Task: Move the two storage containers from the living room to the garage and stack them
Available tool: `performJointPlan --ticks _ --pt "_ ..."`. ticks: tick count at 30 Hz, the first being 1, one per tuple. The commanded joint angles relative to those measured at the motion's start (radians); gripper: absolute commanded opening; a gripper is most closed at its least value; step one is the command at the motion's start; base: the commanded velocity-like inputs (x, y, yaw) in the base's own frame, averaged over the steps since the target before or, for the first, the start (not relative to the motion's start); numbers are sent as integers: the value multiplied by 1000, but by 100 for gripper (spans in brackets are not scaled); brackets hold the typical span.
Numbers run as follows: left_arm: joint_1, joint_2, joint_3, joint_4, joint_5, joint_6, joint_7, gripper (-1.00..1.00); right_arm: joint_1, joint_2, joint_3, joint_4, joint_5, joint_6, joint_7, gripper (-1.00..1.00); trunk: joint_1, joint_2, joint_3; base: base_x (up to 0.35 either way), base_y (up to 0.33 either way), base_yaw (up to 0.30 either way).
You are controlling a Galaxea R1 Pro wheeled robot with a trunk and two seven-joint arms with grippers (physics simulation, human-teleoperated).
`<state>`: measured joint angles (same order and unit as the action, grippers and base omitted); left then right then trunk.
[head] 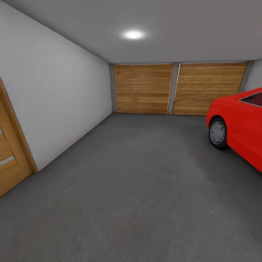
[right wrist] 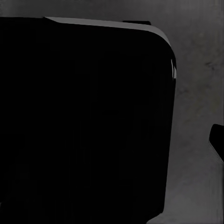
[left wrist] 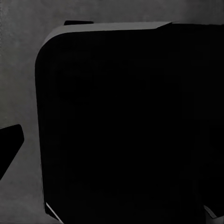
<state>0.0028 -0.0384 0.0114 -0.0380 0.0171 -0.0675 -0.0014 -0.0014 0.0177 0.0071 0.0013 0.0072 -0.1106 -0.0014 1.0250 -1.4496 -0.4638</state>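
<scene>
I am in the garage, facing its dark grey speckled concrete floor. The two storage containers are out of view. In the left wrist view a black rounded part of my own body hangs over the grey floor, with a small dark wedge beside it that may be a finger. The right wrist view is alike: the black body part and a dark wedge at the edge. Neither wrist view lets me judge how the jaws stand.
Two wooden-slat roll doors close the far wall. A red car stands at the right, its front wheel toward me. A white wall runs along the left, with a wooden door near me.
</scene>
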Motion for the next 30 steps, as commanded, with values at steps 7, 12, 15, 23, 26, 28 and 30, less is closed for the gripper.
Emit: performJointPlan --ticks 7,12,15,23,26,28,30 --pt "0 2 2 -2 19 -2 0 100 0 0 1 0 1 -3 0 100 0 0 -1 0 0 300" --pt "0 4 0 -1 116 -2 0 100 0 -1 2 0 1 -4 0 100 0 0 -1 0 0 300" --pt "0 4 -1 -1 153 -2 0 100 0 -1 3 0 1 -4 0 100 0 0 -1 0 0 300" --pt "0 5 -2 0 182 -1 0 100 0 -1 5 0 2 -4 0 100 0 0 -1 0 0 300" --pt "0 5 -2 0 183 -1 0 100 0 -1 5 0 2 -4 0 100 0 0 -1 0 0 300" --pt "0 5 -2 0 184 -1 0 100 0 -1 5 0 2 -4 0 100 0 0 -1 0 0 300" --pt "0 5 -2 0 184 -1 0 100 0 -1 5 0 2 -4 0 100 0 0 -1 0 0 300"
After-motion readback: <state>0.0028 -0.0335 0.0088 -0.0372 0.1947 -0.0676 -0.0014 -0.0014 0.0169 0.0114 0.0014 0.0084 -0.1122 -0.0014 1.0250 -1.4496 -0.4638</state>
